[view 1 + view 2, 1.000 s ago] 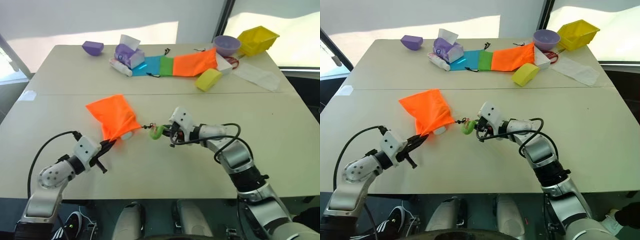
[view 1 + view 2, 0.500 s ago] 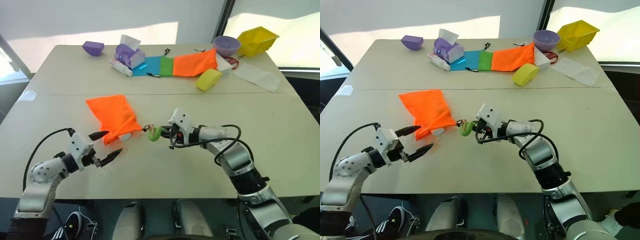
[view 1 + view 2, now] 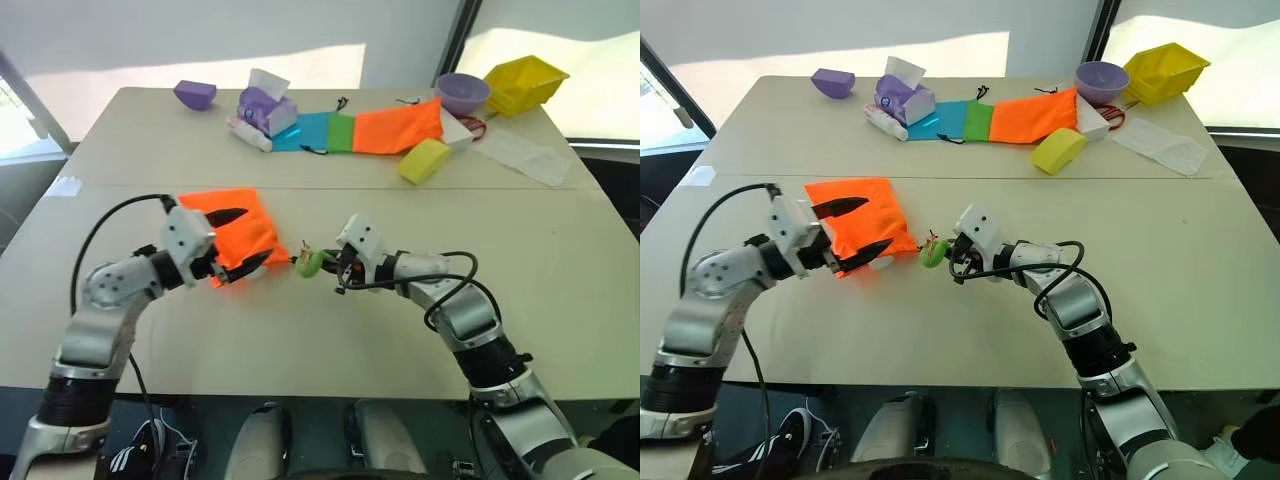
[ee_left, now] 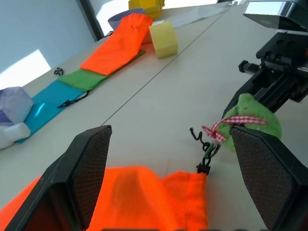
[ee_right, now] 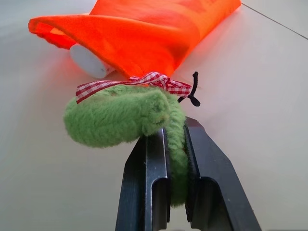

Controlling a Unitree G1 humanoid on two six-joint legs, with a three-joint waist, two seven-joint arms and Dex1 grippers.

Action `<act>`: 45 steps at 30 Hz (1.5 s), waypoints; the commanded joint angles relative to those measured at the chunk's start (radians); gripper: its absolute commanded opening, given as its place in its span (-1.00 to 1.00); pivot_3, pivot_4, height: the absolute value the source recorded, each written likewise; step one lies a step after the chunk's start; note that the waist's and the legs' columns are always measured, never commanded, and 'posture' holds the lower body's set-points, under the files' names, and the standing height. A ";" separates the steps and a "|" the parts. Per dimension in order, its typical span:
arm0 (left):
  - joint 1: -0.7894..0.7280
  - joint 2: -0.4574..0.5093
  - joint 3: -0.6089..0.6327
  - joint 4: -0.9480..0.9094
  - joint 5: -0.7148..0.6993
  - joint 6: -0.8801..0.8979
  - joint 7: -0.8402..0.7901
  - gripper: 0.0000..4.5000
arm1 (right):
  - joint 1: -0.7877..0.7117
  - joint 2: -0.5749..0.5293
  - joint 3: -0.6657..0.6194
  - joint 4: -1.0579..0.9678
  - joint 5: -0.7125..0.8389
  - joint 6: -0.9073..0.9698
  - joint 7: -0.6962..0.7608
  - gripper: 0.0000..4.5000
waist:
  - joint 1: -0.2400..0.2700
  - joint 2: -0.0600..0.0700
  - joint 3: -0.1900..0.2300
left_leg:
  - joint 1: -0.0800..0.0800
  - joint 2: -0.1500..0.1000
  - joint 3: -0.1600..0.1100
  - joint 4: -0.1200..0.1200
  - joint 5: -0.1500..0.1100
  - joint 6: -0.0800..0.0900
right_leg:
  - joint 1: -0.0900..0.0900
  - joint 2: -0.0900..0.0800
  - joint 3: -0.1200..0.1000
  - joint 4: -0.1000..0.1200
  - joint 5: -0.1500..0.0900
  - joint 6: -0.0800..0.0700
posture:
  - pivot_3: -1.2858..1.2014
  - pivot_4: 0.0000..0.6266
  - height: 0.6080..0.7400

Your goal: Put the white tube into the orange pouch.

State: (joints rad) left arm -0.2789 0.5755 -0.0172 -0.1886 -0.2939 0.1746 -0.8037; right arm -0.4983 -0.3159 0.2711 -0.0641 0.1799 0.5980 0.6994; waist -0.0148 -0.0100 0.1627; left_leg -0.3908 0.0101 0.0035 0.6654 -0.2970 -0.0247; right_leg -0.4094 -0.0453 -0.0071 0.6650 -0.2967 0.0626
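The orange pouch (image 3: 232, 228) lies flat on the near table, its mouth turned toward my right gripper. The white tube's cap (image 5: 89, 60) pokes out of that mouth; the rest of the tube is hidden inside the fabric. My left gripper (image 3: 238, 240) hovers open well above the pouch, its fingers pointing nearly level toward the green ring, nothing between them. My right gripper (image 5: 166, 144) is shut on the fuzzy green ring (image 3: 309, 264), which hangs on the pouch's dark cord (image 4: 206, 153) just off the table.
Along the table's far side lie another orange pouch (image 3: 397, 125), a green one and a blue one, a purple tissue pack (image 3: 262, 104), a yellow block (image 3: 423, 160), a purple bowl (image 3: 462, 92), a yellow bin (image 3: 527, 82) and white paper (image 3: 522, 152).
My left gripper let go of the pouch's near corner, opened wide, then rose and swung in over the pouch. The pouch settled flat. My right gripper kept hold of the green ring.
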 commanded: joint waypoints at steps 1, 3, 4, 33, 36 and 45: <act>-0.012 -0.024 -0.110 0.058 0.151 -0.032 0.054 0.88 | -0.023 -0.006 -0.032 0.002 -0.002 -0.017 -0.013 -1.00 | -0.001 0.000 0.000 | 0.000 0.000 0.000 0.000 0.000 0.000 | 0.000 0.000 0.000 0.000 0.000 0.000 | 0.03 -0.52 1.00; -0.016 -0.058 -0.123 0.084 0.151 -0.011 0.074 0.88 | -0.022 -0.006 -0.036 -0.003 0.001 -0.011 -0.016 -1.00 | -0.001 0.000 0.000 | 0.000 -0.001 0.000 0.000 0.000 0.000 | 0.000 0.000 0.000 0.000 0.000 0.000 | 0.03 -0.52 1.00; -0.018 -0.065 -0.127 0.087 0.148 0.008 0.072 0.88 | -0.022 -0.004 -0.038 -0.007 0.004 -0.008 -0.019 -1.00 | -0.001 0.000 0.000 | 0.000 0.000 0.000 0.000 0.000 0.000 | 0.000 0.001 0.000 0.000 0.000 0.000 | 0.03 -0.52 1.00; -0.210 -0.159 -0.241 0.260 0.336 0.165 0.140 0.10 | -0.003 0.000 -0.038 -0.077 0.021 0.061 -0.026 -1.00 | 0.000 0.000 0.000 | 0.001 0.000 0.000 0.002 0.002 0.003 | 0.001 0.002 0.000 0.002 0.001 0.002 | 0.03 -0.52 1.00; -0.217 -0.156 -0.255 0.250 0.332 0.218 0.110 0.10 | -0.004 0.002 -0.038 -0.082 0.022 0.068 -0.027 -1.00 | -0.001 0.000 0.000 | 0.001 0.000 0.000 0.002 0.002 0.003 | 0.001 0.002 0.000 0.002 0.001 0.002 | 0.03 -0.52 1.00; -0.252 -0.148 -0.287 0.249 0.353 0.270 0.075 0.10 | -0.004 0.008 -0.035 -0.087 0.017 0.070 -0.033 -1.00 | 0.000 0.000 0.000 | 0.001 0.000 0.000 0.002 0.002 0.003 | 0.001 0.002 0.000 0.002 0.001 0.002 | 0.03 -0.52 1.00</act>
State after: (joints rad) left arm -0.5261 0.4175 -0.2954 0.0650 0.0444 0.4322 -0.7235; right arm -0.4961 -0.3136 0.2477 -0.1104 0.1822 0.6723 0.6714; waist -0.0145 -0.0104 0.1628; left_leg -0.3902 0.0096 0.0034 0.6673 -0.2952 -0.0218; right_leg -0.4087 -0.0432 -0.0068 0.6672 -0.2958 0.0642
